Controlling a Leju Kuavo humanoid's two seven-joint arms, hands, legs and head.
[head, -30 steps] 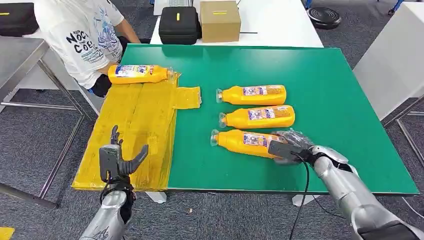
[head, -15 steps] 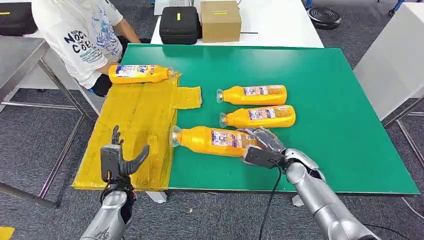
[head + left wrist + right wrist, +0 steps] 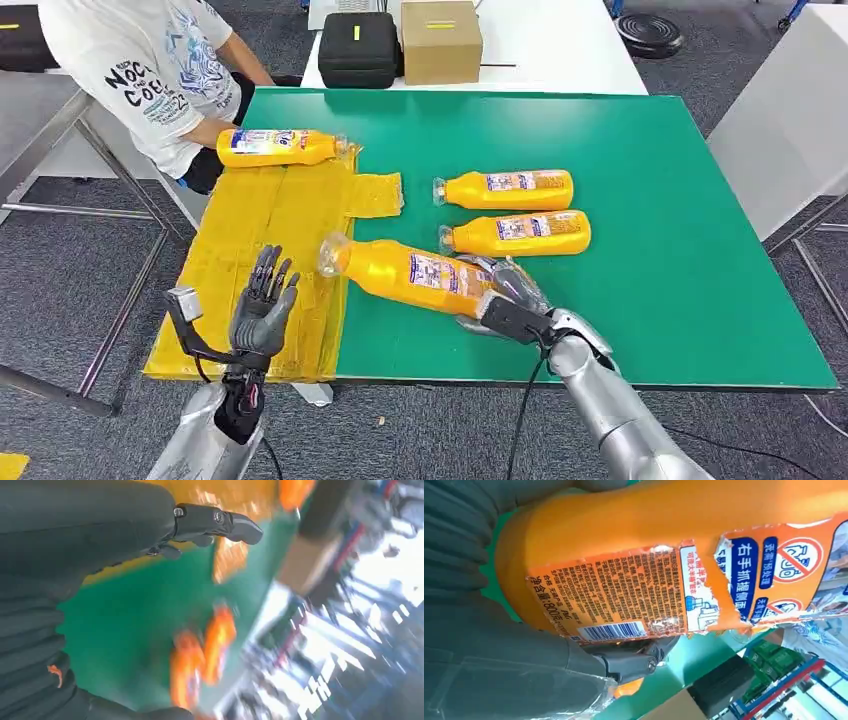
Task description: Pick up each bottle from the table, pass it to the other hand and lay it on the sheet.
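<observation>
My right hand [image 3: 505,298] grips the base end of an orange bottle [image 3: 405,272] and holds it tilted above the green table [image 3: 650,200], its clear cap pointing at the yellow sheet [image 3: 265,260]. Up close, the held bottle [image 3: 664,555] shows its torn label and barcode. My left hand [image 3: 262,315] is raised over the sheet's near edge with fingers spread, holding nothing; its fingers [image 3: 215,522] show in the left wrist view. Two more orange bottles [image 3: 505,189] [image 3: 518,233] lie on the table. Another bottle [image 3: 275,147] lies at the sheet's far end.
A person in a white printed shirt [image 3: 150,75] sits at the table's far left corner, beside the bottle on the sheet. A black case [image 3: 358,48] and a cardboard box [image 3: 440,40] stand on a white table behind. A metal table frame [image 3: 60,150] stands to the left.
My right hand has lifted the nearest bottle off the table and carried it left towards the sheet. My left hand has risen and turned, fingers still spread.
</observation>
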